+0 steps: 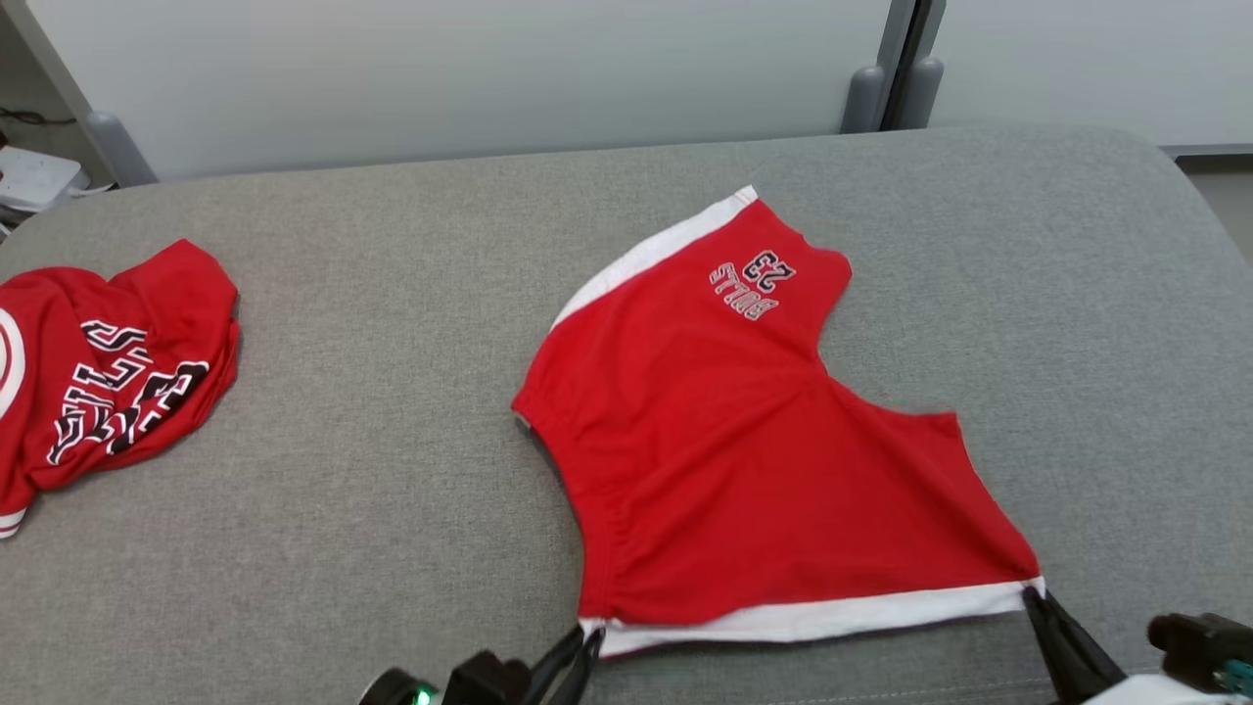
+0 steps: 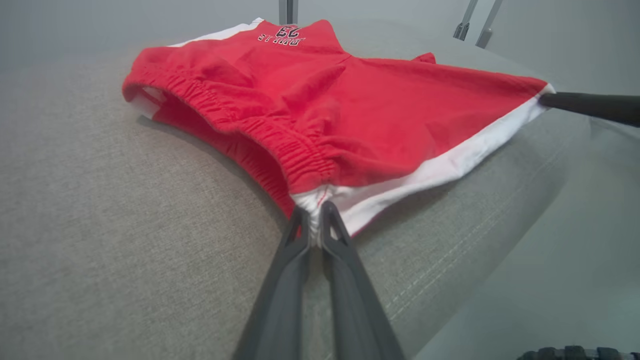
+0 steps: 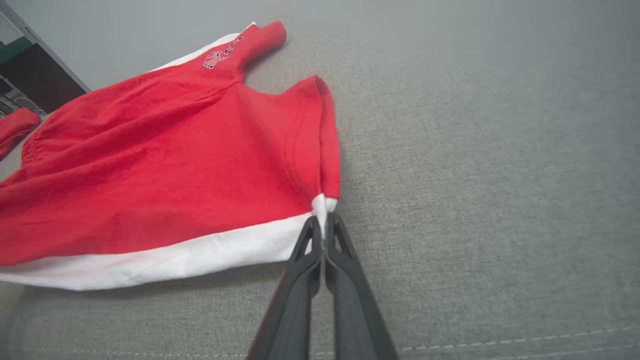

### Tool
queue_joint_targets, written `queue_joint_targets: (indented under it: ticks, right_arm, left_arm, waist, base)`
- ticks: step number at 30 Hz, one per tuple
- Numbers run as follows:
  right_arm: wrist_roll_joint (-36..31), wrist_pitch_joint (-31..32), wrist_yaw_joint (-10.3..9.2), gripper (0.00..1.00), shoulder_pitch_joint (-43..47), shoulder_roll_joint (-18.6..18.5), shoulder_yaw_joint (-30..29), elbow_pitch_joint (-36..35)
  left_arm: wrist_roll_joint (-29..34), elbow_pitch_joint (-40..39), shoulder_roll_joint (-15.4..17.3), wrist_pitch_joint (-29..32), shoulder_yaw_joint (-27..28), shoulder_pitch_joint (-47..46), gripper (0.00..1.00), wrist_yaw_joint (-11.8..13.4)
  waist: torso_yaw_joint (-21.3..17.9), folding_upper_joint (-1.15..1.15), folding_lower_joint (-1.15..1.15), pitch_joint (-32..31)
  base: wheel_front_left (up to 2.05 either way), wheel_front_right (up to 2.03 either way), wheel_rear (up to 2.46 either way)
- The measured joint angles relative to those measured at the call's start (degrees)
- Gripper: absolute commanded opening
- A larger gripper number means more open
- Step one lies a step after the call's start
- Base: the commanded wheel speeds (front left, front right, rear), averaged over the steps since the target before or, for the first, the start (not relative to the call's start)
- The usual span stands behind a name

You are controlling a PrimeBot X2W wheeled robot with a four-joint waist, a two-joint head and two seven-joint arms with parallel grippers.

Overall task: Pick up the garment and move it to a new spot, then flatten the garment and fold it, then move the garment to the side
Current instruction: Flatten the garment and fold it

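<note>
On the grey cushion (image 1: 392,441) the red shorts (image 1: 724,441) lie spread near its front edge; the left hand (image 2: 311,222) and the right hand (image 3: 324,225) each pinch one corner of the white stripe (image 1: 832,617). Such small bites may slip if pulled unevenly.

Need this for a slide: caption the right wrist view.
Right claw shut on a white-trimmed corner of the red shorts, on grey cushion.
</note>
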Motion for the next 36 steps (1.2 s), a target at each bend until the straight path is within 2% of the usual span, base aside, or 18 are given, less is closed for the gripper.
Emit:
queue_joint_targets:
  ticks: [4, 9, 13, 17, 21, 22, 26, 31, 36]
  right_arm:
    - [-0.1, 0.0, 0.0, 0.0, 4.6, -2.2, -3.3, -5.3]
    - [-0.1, 0.0, 0.0, 0.0, 11.0, -4.6, -6.9, -11.9]
    - [1.1, 1.9, 0.0, 0.0, 13.6, -4.9, -9.9, -16.6]
    - [1.6, 3.7, 0.0, 0.0, 11.4, -3.6, -12.0, -17.7]
    - [-1.2, 6.2, -0.01, 0.0, 1.0, -1.6, -12.0, -11.8]
    - [-1.2, 6.2, -0.01, 0.0, 1.0, -1.6, -12.0, -11.8]
    - [-3.7, 6.2, -0.01, 0.0, -9.4, -0.4, -12.8, -5.2]
    - [-5.9, 6.1, 0.0, 0.0, -21.2, 0.0, -11.9, 2.1]
    - [-7.9, 6.3, 0.0, 0.0, -30.8, 0.1, -9.2, 8.9]
  left_arm:
    - [-0.1, -5.1, 2.1, 2.1, -0.9, 4.5, 0.0, -0.3]
    - [-2.5, -14.9, 4.2, 8.1, -1.2, 9.0, 0.0, -0.3]
    - [-10.4, -21.5, 4.5, 12.6, -0.6, 11.9, 0.0, -0.9]
    - [-16.8, -23.8, 3.9, 16.7, -0.7, 11.6, 0.0, -1.1]
    - [-26.5, -22.8, 1.3, 19.2, -1.0, 6.4, 0.0, -1.3]
    - [-26.5, -22.8, 1.3, 19.2, -1.0, 6.4, 0.0, -1.3]
    - [-30.5, -19.5, -0.4, 19.0, 0.3, 0.6, 0.0, -1.3]
    - [-34.0, -15.3, -1.7, 15.9, 1.2, -5.7, 0.0, -0.6]
    - [-38.0, -12.7, -2.1, 10.3, 0.1, -11.7, 0.0, 1.4]
  waist:
    - [-0.2, 0.0, 0.0, -1.1]
    - [0.2, 0.0, 0.0, -1.6]
    - [0.4, 0.0, 0.0, -1.1]
    - [0.5, 0.0, 0.0, -0.1]
    - [1.7, 0.0, 0.0, 1.9]
    - [1.7, 0.0, 0.0, 1.9]
    - [3.1, 0.0, 0.0, 4.0]
    - [5.2, 0.0, 0.0, 7.1]
    - [7.3, 0.0, 0.0, 10.2]
  base:
    - [0.0, 0.0, 0.0]
    - [0.0, 0.0, 0.0]
    - [0.0, 0.0, 0.0]
    - [0.0, 0.0, 0.0]
    - [0.0, 0.0, 0.0]
    - [0.0, 0.0, 0.0]
    - [0.0, 0.0, 0.0]
    - [0.0, 0.0, 0.0]
    - [0.0, 0.0, 0.0]
